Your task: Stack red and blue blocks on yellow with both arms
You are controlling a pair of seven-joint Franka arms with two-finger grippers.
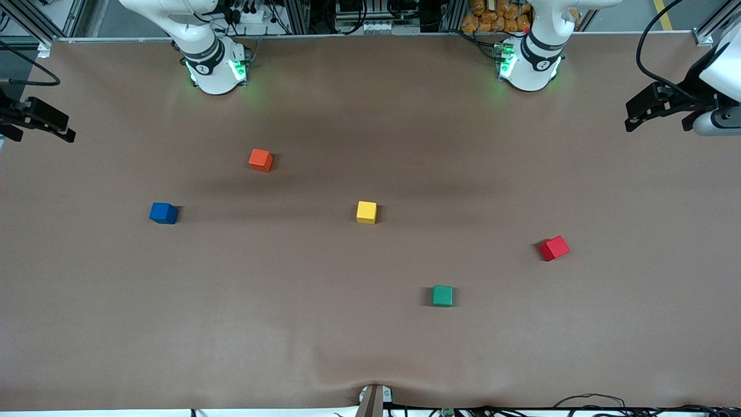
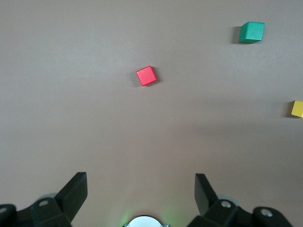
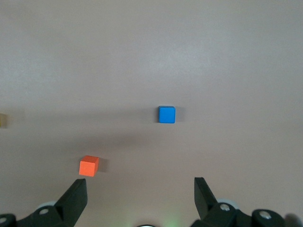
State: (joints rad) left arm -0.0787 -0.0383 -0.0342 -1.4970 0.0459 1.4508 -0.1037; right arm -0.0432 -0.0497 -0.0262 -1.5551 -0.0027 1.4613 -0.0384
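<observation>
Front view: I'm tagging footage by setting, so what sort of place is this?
Probably a robotics lab bench: two white arms bolted along a brown-covered table, aluminium framing with cabling, and small coloured cubes laid out.

Yellow cube (image 1: 366, 212) between blue cube (image 1: 163, 213), red cube (image 1: 554, 248)

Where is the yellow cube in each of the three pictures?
Front view: the yellow cube sits near the middle of the table, apart from every other cube.
Left wrist view: only part of it shows, cut off by the picture's edge.
Right wrist view: just a sliver of it shows at the edge.
Shared landmark: the brown table itself; no other cube appears in all three views.
</observation>
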